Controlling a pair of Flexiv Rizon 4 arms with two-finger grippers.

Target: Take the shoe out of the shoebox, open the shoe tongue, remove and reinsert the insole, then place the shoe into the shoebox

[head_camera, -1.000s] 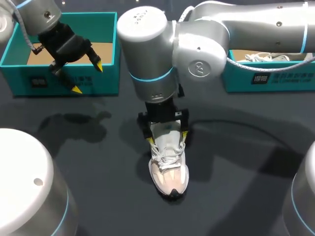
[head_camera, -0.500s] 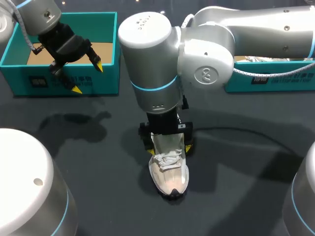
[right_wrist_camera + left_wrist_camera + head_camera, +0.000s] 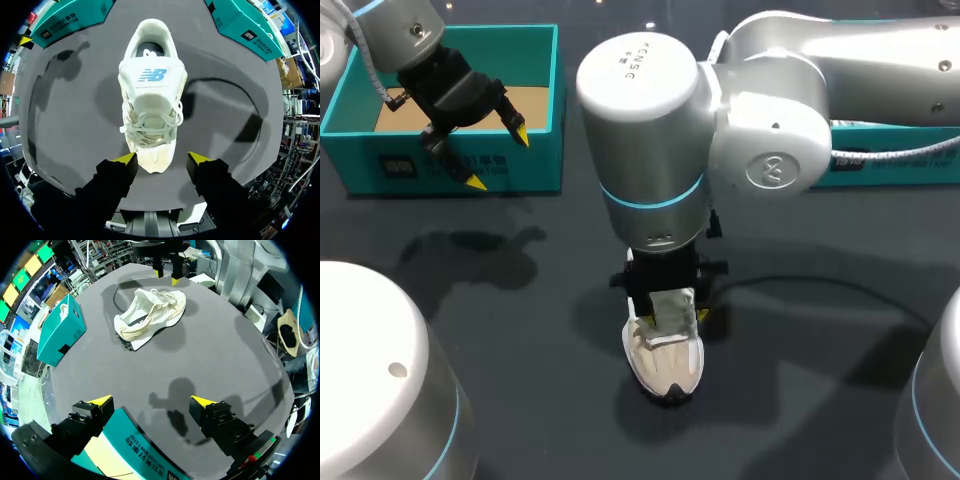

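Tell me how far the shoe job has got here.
Done: the shoe is out of the shoebox, standing on the table, its tongue apparently lifted off the opening. In hand: the right gripper hangs over the shoe, fingers open, gripping nothing; the left gripper is open above the shoebox. Left: no insole shows outside the shoe, and the shoe is not boxed.

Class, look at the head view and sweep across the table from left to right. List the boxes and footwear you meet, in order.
open teal shoebox → white shoe → second teal shoebox
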